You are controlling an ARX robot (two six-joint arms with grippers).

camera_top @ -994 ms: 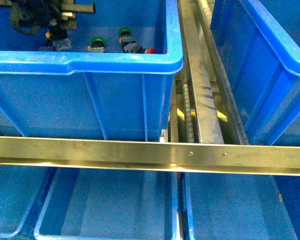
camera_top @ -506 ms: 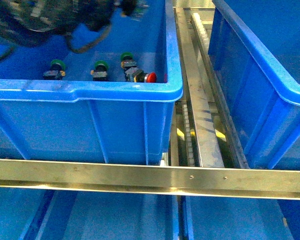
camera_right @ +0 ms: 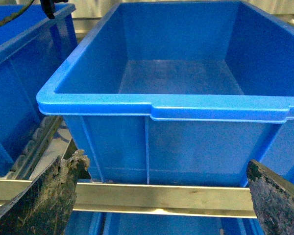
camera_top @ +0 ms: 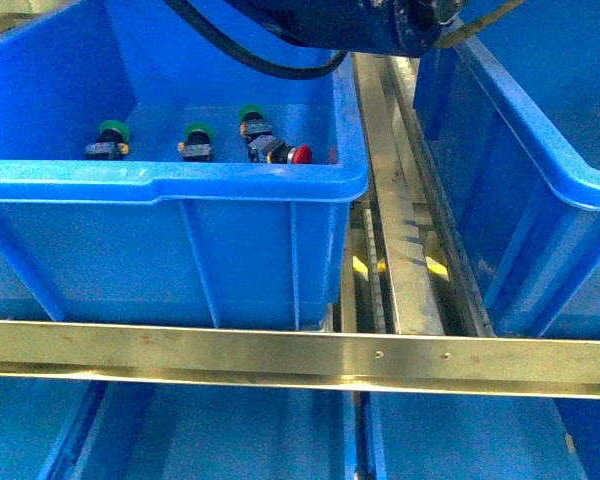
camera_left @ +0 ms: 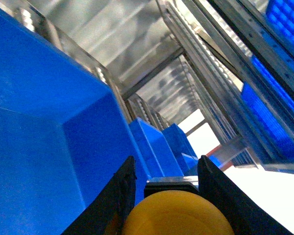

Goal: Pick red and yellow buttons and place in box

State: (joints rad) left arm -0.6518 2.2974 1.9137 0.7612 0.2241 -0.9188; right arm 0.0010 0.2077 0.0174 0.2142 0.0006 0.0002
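A yellow button (camera_left: 179,215) fills the space between the black fingers (camera_left: 115,200) of my left gripper (camera_left: 167,164), which is shut on it, its black body just beyond the cap. In the front view a red button (camera_top: 300,153) lies on its side in the left blue bin (camera_top: 180,182), near the bin's right wall. My right gripper (camera_right: 165,161) is open and holds nothing. It faces an empty blue box (camera_right: 171,105). A dark arm with cables (camera_top: 360,25) crosses the top of the front view, and no gripper shows there.
Three green-capped switches (camera_top: 198,138) sit beside the red button in the left bin. A second blue box (camera_top: 540,110) stands to the right, with a roller track (camera_top: 400,220) between the two. A brass-coloured rail (camera_top: 300,355) crosses in front, and further blue bins (camera_top: 220,440) lie below it.
The left arm has lifted out of the left bin's far-left end and swung right across the top of the front view. The yellow button has gone from the bin floor.
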